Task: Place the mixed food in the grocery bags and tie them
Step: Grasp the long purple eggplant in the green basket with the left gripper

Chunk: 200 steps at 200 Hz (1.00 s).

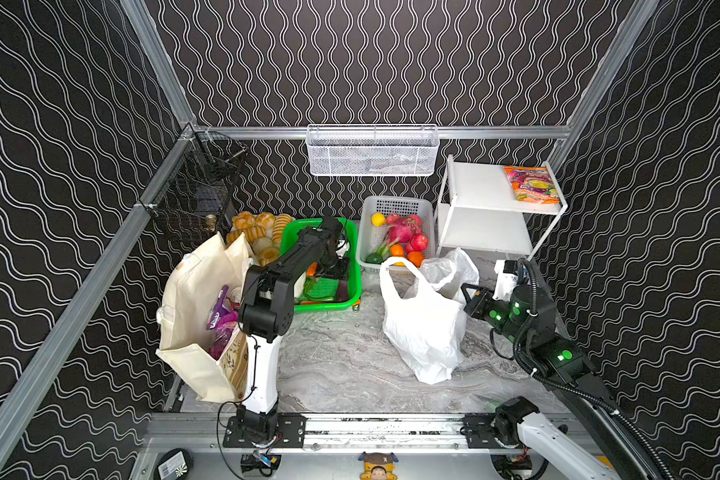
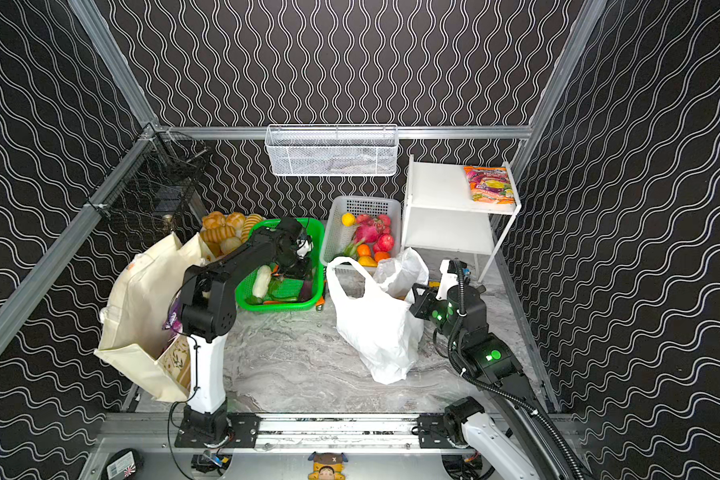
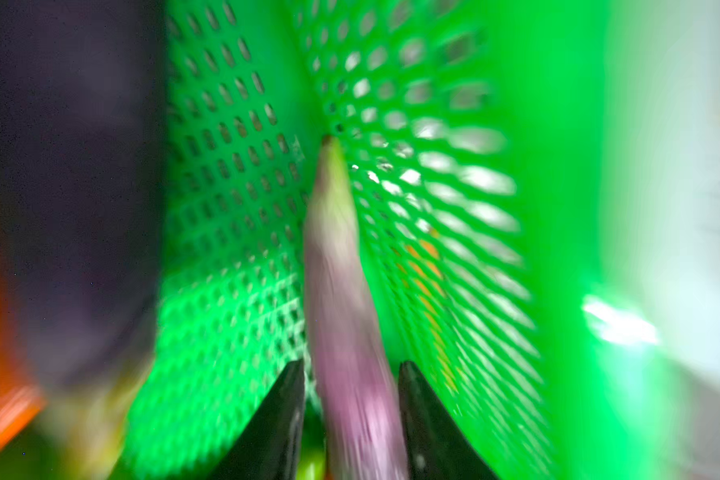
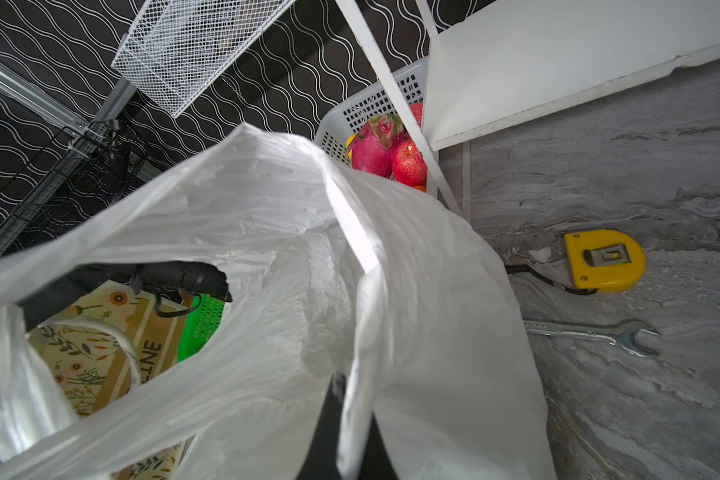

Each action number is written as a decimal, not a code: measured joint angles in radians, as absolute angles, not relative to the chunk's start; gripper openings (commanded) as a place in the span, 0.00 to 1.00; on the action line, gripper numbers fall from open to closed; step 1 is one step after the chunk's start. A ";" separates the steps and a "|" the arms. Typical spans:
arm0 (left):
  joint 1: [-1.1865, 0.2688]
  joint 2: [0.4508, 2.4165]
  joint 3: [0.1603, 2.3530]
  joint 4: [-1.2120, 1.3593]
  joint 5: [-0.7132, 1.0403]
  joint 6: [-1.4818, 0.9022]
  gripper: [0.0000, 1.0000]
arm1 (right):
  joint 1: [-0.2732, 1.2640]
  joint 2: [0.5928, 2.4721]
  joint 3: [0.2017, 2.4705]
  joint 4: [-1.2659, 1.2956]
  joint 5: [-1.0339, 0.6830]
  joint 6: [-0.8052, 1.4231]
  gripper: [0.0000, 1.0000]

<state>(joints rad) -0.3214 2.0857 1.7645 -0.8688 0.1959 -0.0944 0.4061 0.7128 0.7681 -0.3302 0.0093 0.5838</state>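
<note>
The cream canvas tote (image 1: pixel 192 299) (image 2: pixel 138 299) stands open at the left with purple snack packets (image 1: pixel 221 316) inside. My left gripper (image 1: pixel 333 270) (image 2: pixel 294 270) (image 3: pixel 350 365) reaches down into the green basket (image 1: pixel 329 305) (image 3: pixel 233 166). Its jaws stand open on either side of a long pink-purple toy vegetable (image 3: pixel 337 257) with a green tip, a narrow gap on each side. The white plastic bag (image 1: pixel 420 328) (image 2: pixel 375 328) (image 4: pixel 267 216) stands at the right. My right gripper (image 1: pixel 468 291) (image 2: pixel 416 291) (image 4: pixel 352 399) is shut on its rim and holds the mouth up.
Bread rolls (image 1: pixel 258 232) and a white fruit basket (image 1: pixel 395 203) sit at the back. A white shelf (image 1: pixel 483 187) carries a colourful packet (image 1: pixel 531 183). A yellow tape measure (image 4: pixel 603 259) and a wrench (image 4: pixel 599 332) lie beside the plastic bag.
</note>
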 measured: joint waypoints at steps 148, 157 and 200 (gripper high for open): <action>-0.297 2.183 1.796 -0.830 0.265 -0.126 0.53 | 0.406 0.734 0.756 -0.301 -0.025 0.599 0.00; -0.297 2.207 1.813 -0.831 0.262 -0.128 0.53 | 0.406 0.734 0.754 -0.301 -0.020 0.599 0.00; -0.297 2.294 1.858 -0.834 0.249 -0.136 0.38 | 0.406 0.735 0.756 -0.302 -0.008 0.599 0.00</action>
<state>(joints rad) -0.2974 2.2944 1.8584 -0.8337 0.2485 -0.1360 0.4061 0.7349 0.7555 -0.3019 -0.0078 0.5987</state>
